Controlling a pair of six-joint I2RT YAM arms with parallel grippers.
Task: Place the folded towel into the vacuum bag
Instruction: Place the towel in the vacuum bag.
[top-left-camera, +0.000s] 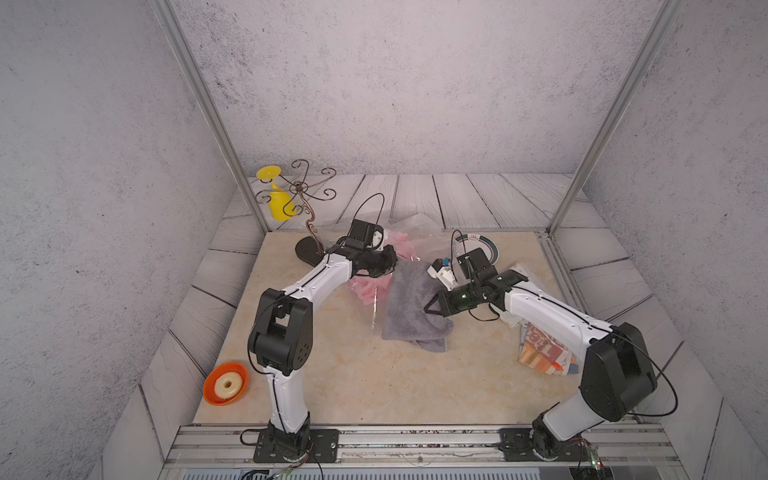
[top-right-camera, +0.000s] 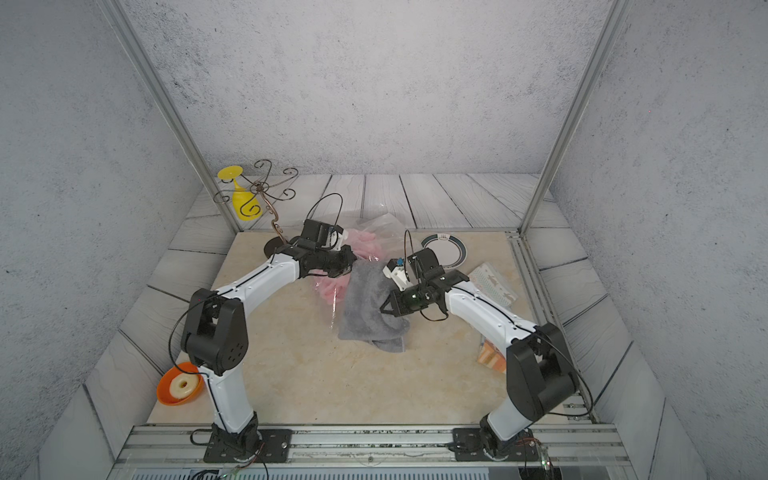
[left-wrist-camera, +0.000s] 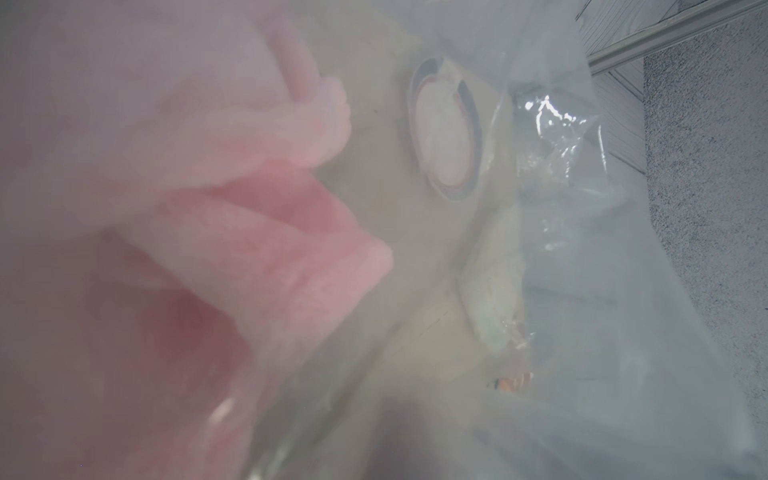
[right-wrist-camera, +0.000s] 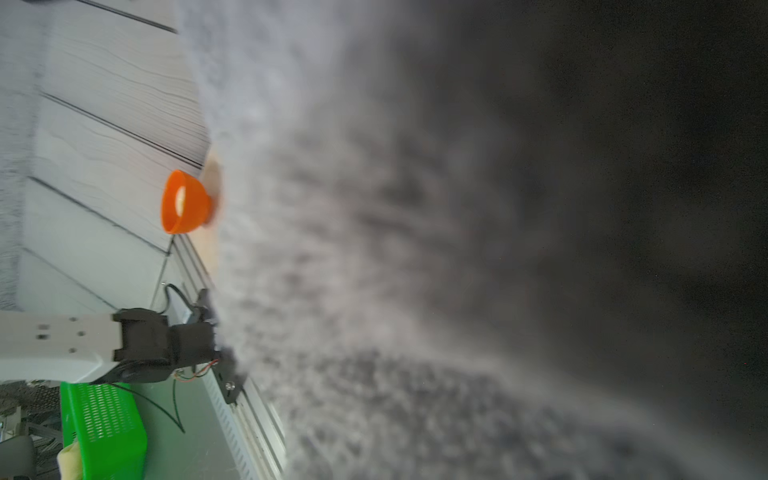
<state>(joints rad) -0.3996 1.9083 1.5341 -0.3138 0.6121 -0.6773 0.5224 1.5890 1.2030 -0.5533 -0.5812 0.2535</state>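
Observation:
The grey folded towel (top-left-camera: 409, 309) (top-right-camera: 365, 303) is held up over the middle of the table, its far end reaching up to the mouth of the vacuum bag (top-left-camera: 409, 226) (top-right-camera: 376, 224). This bag is clear crinkly plastic and has a pink cloth (top-left-camera: 405, 245) (left-wrist-camera: 249, 249) inside. My right gripper (top-left-camera: 430, 309) (top-right-camera: 386, 309) is shut on the towel's right edge; grey pile (right-wrist-camera: 415, 249) fills the right wrist view. My left gripper (top-left-camera: 390, 262) (top-right-camera: 351, 259) is shut at the bag's mouth, holding the film up. Bag film (left-wrist-camera: 561, 208) covers the left wrist view and hides the fingertips.
A white plate (top-left-camera: 492, 245) with a dark rim sits behind the right wrist. Patterned cloths (top-left-camera: 540, 353) lie under the right arm. At the far left a wire stand (top-left-camera: 307, 208) carries a yellow cup (top-left-camera: 278, 203). An orange bowl (top-left-camera: 225, 382) sits front left.

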